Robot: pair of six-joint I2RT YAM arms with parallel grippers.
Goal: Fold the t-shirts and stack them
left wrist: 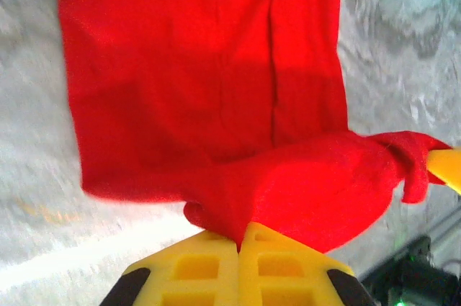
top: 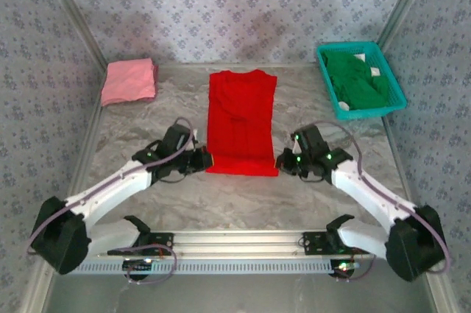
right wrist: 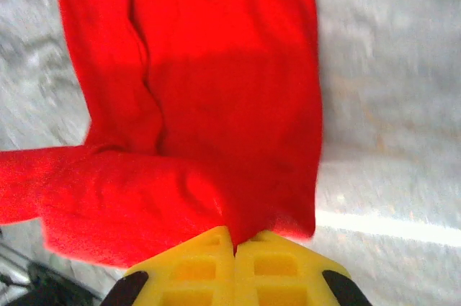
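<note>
Soft red t-shirt point(top: 242, 114), long rectangle

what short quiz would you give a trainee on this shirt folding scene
1. True or false: the left gripper and right gripper are both shut on the red t-shirt.
2. Where is the green t-shirt? A in the teal basket; B under the red t-shirt; C in the left gripper.
3. Fill in: the pink t-shirt lies folded at the table's far ____ corner.
Key: 1 true; 2 A; 3 left.
</note>
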